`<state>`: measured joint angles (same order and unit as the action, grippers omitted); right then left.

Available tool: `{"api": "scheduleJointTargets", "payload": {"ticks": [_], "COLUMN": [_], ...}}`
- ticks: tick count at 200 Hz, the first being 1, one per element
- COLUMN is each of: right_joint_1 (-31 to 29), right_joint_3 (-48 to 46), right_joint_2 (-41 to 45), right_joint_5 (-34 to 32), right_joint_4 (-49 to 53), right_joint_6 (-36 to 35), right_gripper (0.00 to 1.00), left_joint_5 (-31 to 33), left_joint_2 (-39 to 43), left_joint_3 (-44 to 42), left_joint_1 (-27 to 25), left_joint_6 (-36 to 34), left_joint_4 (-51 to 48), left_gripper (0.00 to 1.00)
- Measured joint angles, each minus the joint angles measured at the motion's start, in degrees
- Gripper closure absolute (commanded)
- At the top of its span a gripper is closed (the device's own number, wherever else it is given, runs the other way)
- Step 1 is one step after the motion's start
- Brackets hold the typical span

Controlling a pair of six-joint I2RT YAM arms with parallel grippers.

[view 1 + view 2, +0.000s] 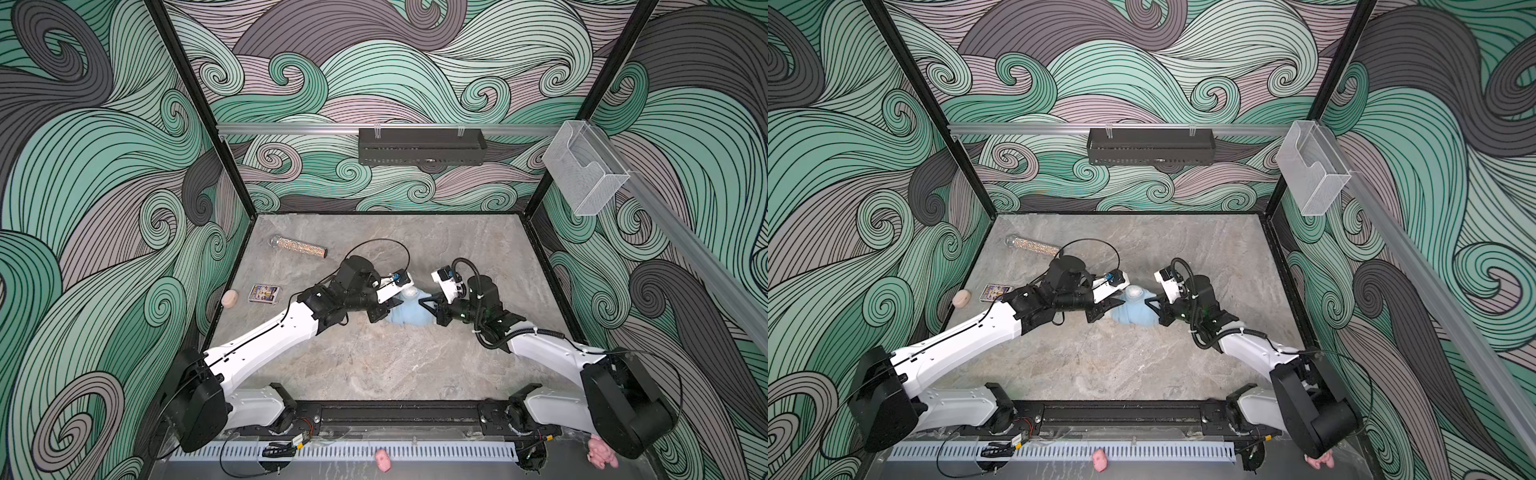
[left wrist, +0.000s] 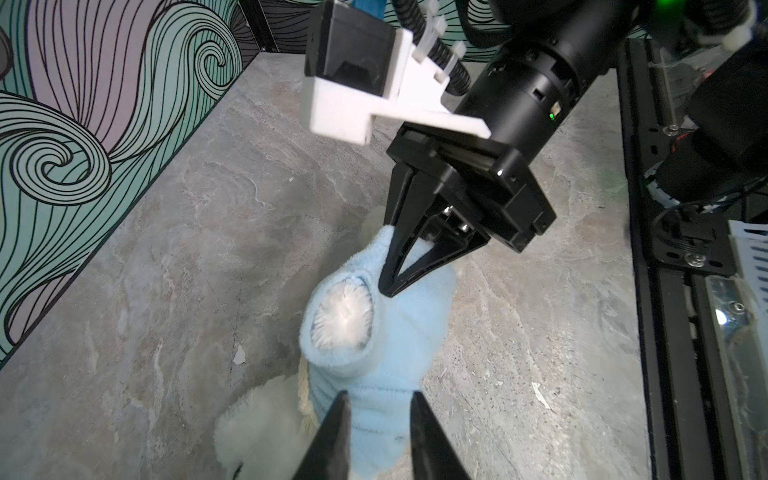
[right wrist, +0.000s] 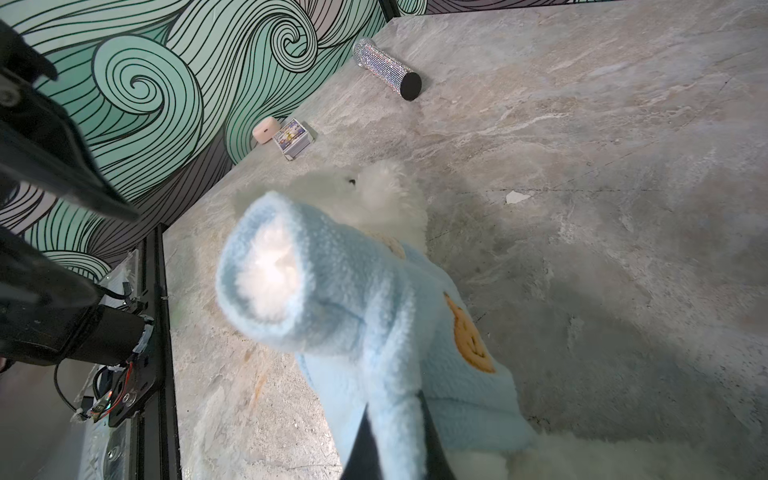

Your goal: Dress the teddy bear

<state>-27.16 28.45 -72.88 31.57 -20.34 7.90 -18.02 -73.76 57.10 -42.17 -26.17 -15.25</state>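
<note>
While right gripper [image 2: 388,286] pinches blue sweater [image 3: 374,311] on teddy bear [image 3: 386,187], left gripper [image 2: 379,397] sits slightly parted astride it; glitter tube [image 1: 299,246], card box [image 1: 264,294] lie well apart.

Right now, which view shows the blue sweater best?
The right wrist view: the sweater fills it, sleeve and orange patch clear. The left wrist view cuts it off; both top views show a small sliver.

Your two top views look steeply down from above the near edge of the desk [image 1: 374,365], both covering all of it. Your wrist views sit close, facing opposite ways, and share the teddy bear [image 2: 257,432] and blue sweater [image 2: 374,374].
</note>
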Motion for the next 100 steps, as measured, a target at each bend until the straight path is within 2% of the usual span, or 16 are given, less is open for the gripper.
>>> {"api": "scheduleJointTargets", "payload": {"ticks": [47, 100], "right_joint_1": [0.0, 0.0], "right_joint_3": [0.0, 0.0], "right_joint_2": [-1.1, -1.1], "right_joint_5": [0.4, 0.4], "right_joint_4": [-1.2, -1.4], "right_joint_6": [0.0, 0.0], "right_gripper": [1.0, 1.0], "left_joint_5": [-0.3, -0.9], "left_joint_2": [-9.7, -15.9], "left_joint_3": [11.2, 14.4], "left_joint_1": [0.0, 0.0], "left_joint_6": [-7.9, -12.0], "left_joint_4": [-6.7, -11.3], "left_gripper": [0.93, 0.9]}}
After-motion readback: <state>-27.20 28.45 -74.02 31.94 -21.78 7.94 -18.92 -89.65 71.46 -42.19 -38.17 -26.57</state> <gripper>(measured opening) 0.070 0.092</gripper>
